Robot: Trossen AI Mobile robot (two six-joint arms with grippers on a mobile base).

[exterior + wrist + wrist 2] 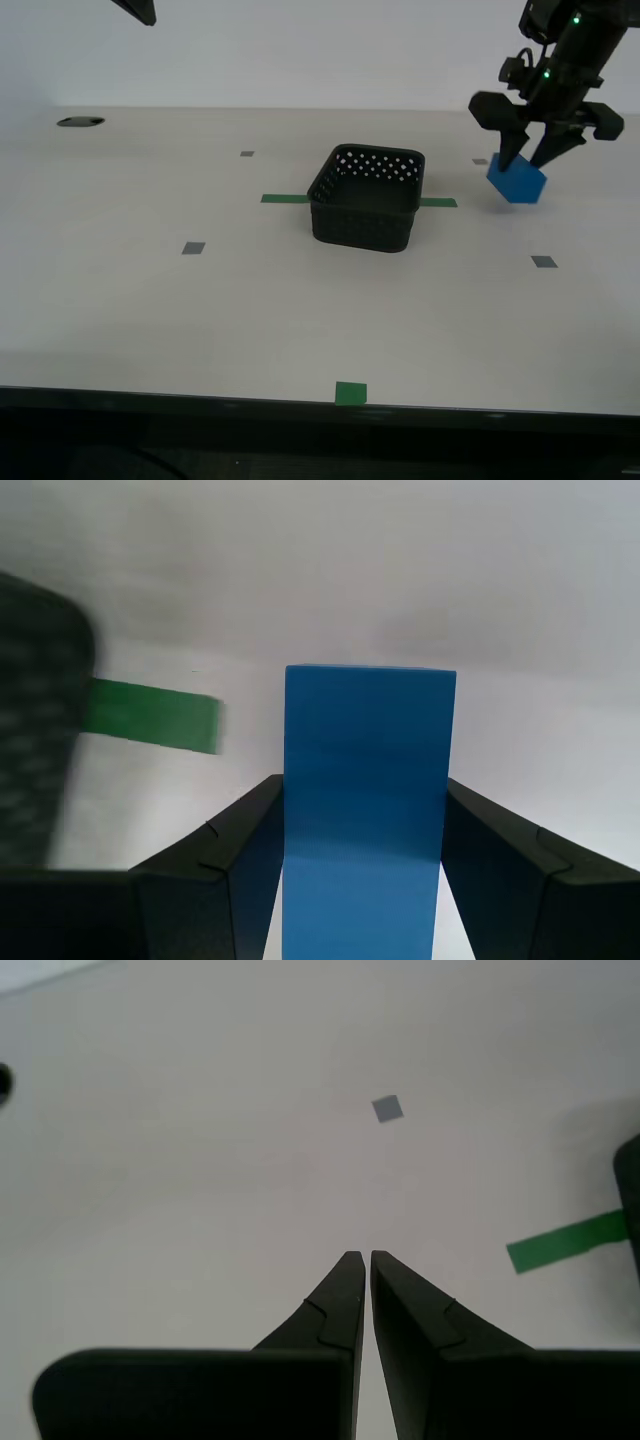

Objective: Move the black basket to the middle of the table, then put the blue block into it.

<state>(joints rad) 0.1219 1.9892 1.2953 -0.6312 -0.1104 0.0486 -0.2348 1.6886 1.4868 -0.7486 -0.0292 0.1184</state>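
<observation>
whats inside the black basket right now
Nothing visible inside the black basket; its near wall hides part of the floor. The blue block is outside, held by my first gripper.

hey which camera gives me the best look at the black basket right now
The exterior view: the black basket shows whole there, upright and empty on the green tape strip, mid-table. The first wrist view catches only a blurred wall beside the blue block in my first claw. The second wrist view shows just a dark sliver at the picture's edge.
</observation>
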